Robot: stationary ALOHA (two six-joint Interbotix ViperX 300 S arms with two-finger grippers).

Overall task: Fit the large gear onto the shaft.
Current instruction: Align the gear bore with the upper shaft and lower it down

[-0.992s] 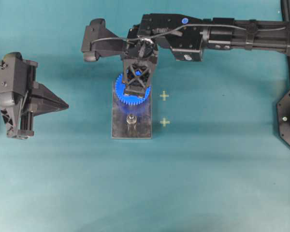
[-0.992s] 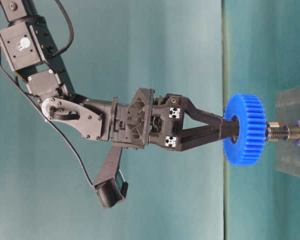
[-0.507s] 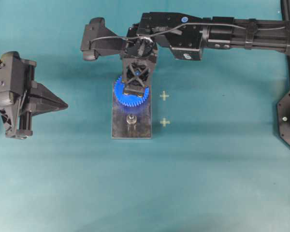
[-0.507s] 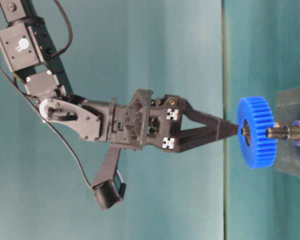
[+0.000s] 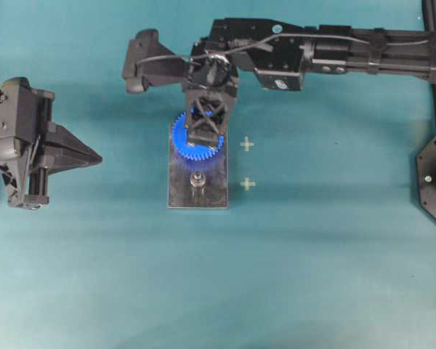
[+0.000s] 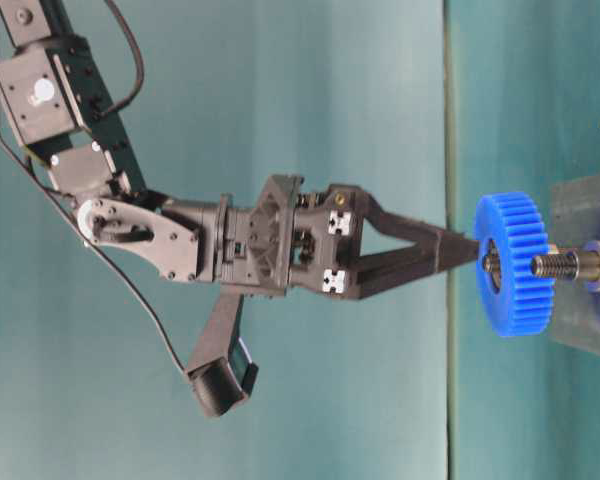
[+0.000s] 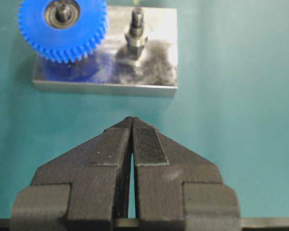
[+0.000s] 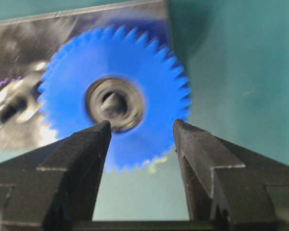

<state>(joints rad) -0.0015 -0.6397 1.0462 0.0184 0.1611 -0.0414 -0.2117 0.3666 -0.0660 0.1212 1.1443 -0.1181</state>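
Progress: bright blue plastic toothed large gear sits on its thin silver shaft in the grey steel plate; fitting looks done.
Remaining: arm withdrawal, apparently.
Right gripper: jaws apart, holding nothing, pointing down just above the gear.
Left gripper: closed empty, well apart.

Even bright light, soft shadows — plate glare, right wrist view blurred.

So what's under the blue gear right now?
The grey plate lies beneath the blue gear, and a peg shows through its centre hole. The peg's base and the plate patch below are covered.
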